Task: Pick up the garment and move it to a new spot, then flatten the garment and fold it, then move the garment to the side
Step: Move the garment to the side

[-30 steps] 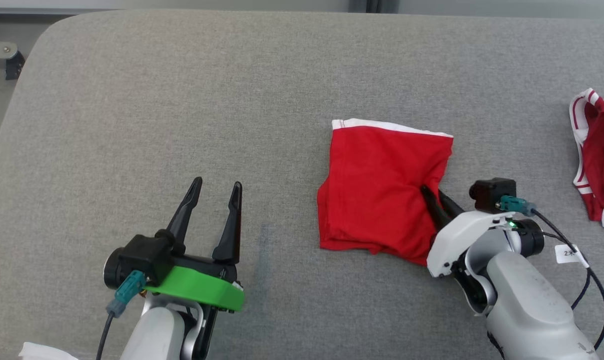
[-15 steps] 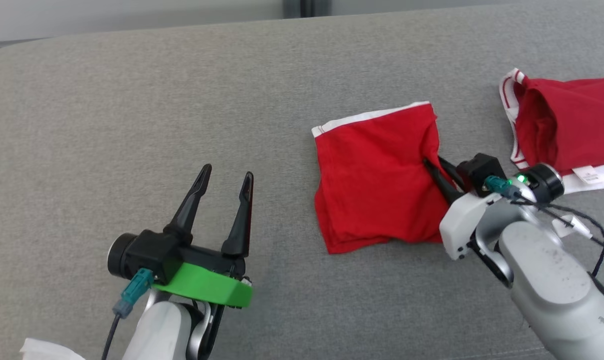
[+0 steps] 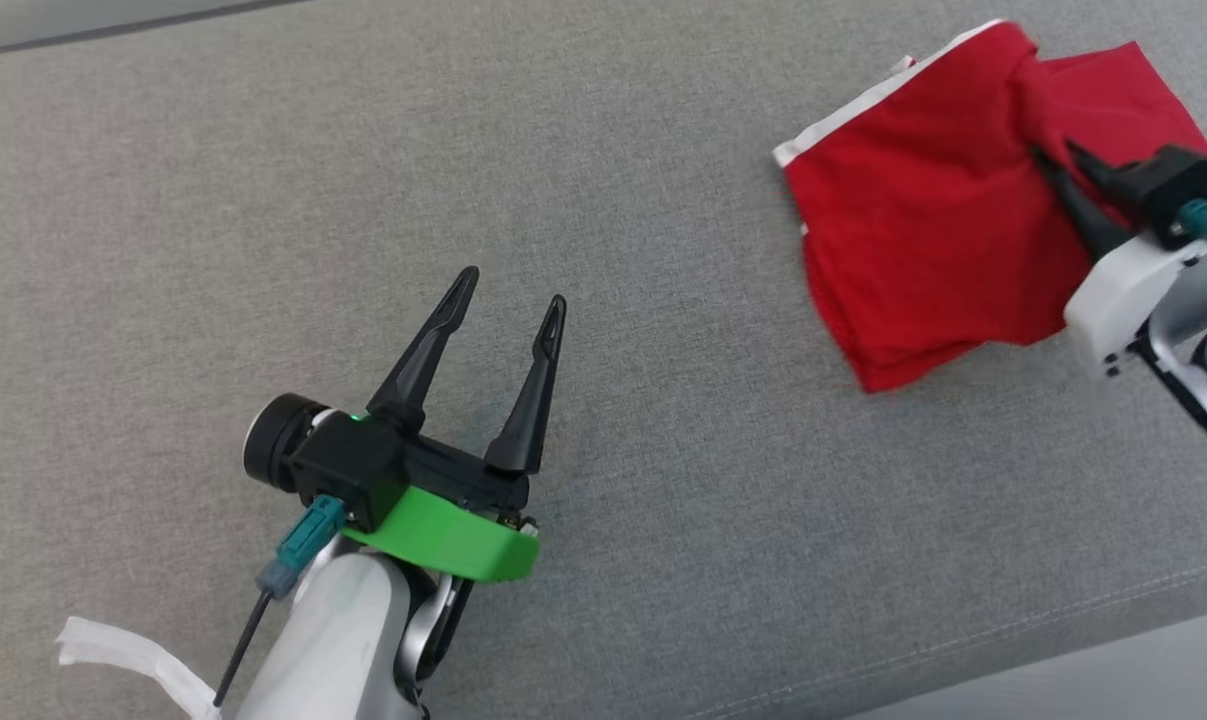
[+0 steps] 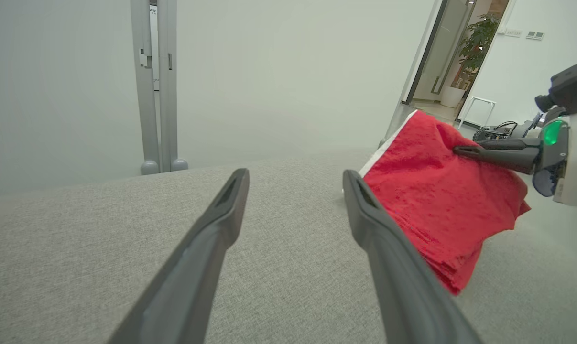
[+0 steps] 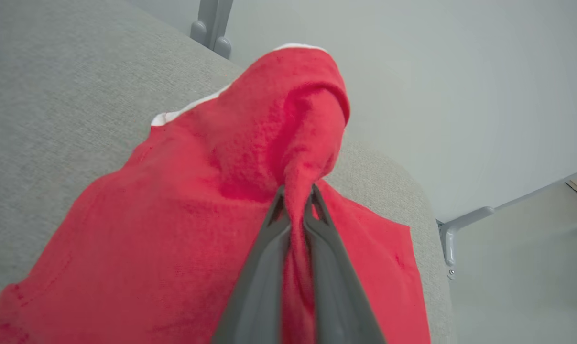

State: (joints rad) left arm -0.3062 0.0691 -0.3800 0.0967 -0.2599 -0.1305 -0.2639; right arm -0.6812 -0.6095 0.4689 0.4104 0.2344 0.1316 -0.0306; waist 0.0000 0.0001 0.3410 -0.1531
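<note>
The garment (image 3: pixel 923 220) is red with a white band and folded into several layers, at the upper right of the head view. My right gripper (image 3: pixel 1053 152) is shut on a pinched ridge of its cloth. In the right wrist view the garment (image 5: pixel 197 191) bunches up between the closed fingertips of the right gripper (image 5: pixel 295 191). The left wrist view shows the garment (image 4: pixel 436 191) raised at its far side, with its near corner low by the surface. My left gripper (image 3: pixel 515 287) stands open over bare fabric, well left of the garment; between its fingers (image 4: pixel 295 174) there is nothing.
Everything rests on a grey upholstered surface (image 3: pixel 663 450) whose front edge (image 3: pixel 1063 620) runs across the lower right. A white strip (image 3: pixel 123 650) lies at the lower left. A metal post (image 4: pixel 157 95) stands behind the surface, and a metal bracket (image 5: pixel 460 229) sits past its far corner.
The head camera has turned, shifting the whole picture. My right gripper has closed on the garment and pulled it up and to the right, away from the left gripper, which has stayed open.
</note>
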